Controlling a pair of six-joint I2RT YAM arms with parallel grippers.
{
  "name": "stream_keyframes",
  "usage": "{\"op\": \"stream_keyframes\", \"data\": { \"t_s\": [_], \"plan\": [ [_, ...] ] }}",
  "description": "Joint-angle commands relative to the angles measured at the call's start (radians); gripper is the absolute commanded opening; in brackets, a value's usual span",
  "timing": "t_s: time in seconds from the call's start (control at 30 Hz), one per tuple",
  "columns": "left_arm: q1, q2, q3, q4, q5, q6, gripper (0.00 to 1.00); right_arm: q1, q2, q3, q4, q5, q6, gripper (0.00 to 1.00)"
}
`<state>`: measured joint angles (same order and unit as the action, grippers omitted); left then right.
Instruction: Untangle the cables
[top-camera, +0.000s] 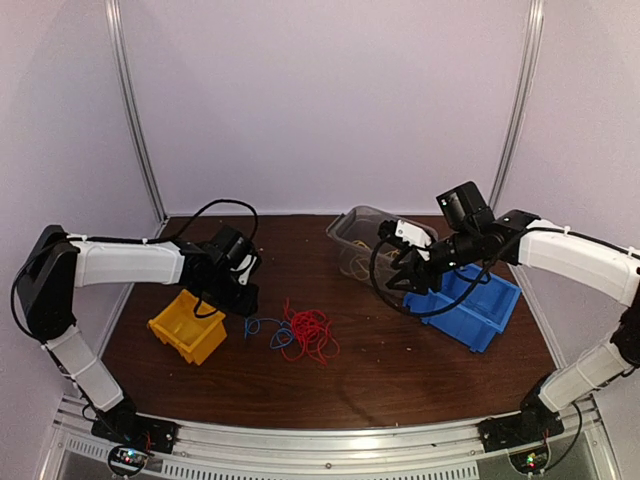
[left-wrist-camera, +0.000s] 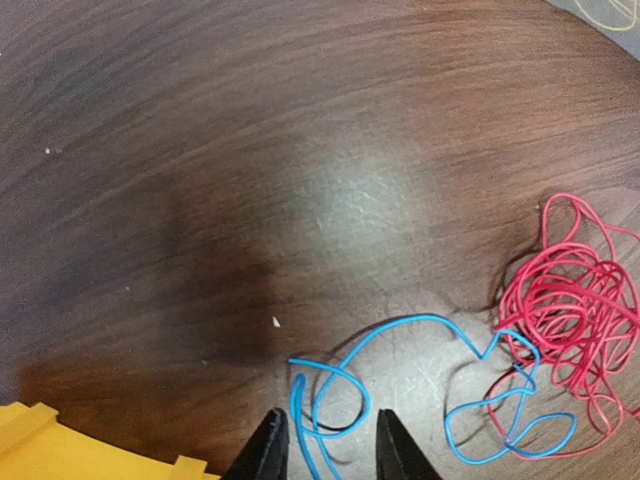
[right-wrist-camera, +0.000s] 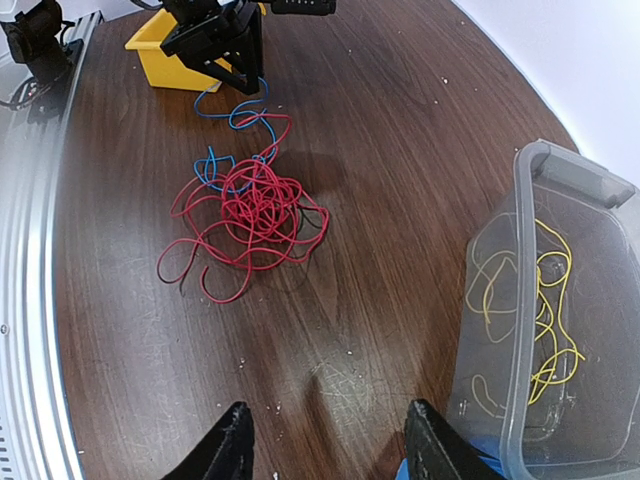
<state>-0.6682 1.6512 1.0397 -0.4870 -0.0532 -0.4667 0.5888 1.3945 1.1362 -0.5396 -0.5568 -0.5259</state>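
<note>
Overhead overview, close wrist views, sharing cables (top-camera: 308, 330)

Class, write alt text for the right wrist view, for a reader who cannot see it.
A tangle of red cable lies on a dark wooden table, with blue cable looped into its far side by the left gripper. At right, a clear tub holds yellow cable; the right gripper stands open in the foreground.

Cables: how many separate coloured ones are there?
3. The red cable lies tangled mid-table; the blue cable overlaps its edge, running toward the left gripper; the yellow cable sits inside the clear tub. More could hide within the tangle.
</note>
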Motion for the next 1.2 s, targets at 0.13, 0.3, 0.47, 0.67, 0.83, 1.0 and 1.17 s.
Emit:
{"op": "stream_keyframes", "data": {
  "t_s": [0.13, 0.3, 0.47, 0.67, 0.83, 1.0, 1.17],
  "plan": [
    [0.004, 0.009, 0.005, -0.012, 0.083, 0.030, 0.00, 0.004, -0.012, -0.033, 0.048, 0.008, 0.014, 0.52],
    [0.004, -0.038, 0.061, -0.029, -0.008, 0.078, 0.00, 0.003, -0.021, -0.035, 0.046, -0.003, 0.021, 0.52],
    [0.004, -0.145, 0.167, -0.012, -0.068, 0.171, 0.00, 0.002, -0.037, -0.024, 0.032, -0.030, 0.022, 0.55],
    [0.004, -0.278, 0.203, 0.173, 0.007, 0.323, 0.00, 0.003, 0.000, 0.086, 0.037, -0.096, 0.059, 0.56],
    [0.004, -0.330, 0.223, 0.313, 0.198, 0.378, 0.00, 0.004, 0.072, 0.235, 0.046, -0.157, 0.099, 0.58],
    [-0.004, -0.349, 0.231, 0.436, 0.289, 0.338, 0.00, 0.031, 0.150, 0.378, 0.042, -0.210, 0.125, 0.68],
    [-0.009, -0.354, 0.231, 0.595, 0.361, 0.238, 0.00, 0.090, 0.216, 0.431, 0.080, -0.193, 0.136, 0.69]
  ]
}}
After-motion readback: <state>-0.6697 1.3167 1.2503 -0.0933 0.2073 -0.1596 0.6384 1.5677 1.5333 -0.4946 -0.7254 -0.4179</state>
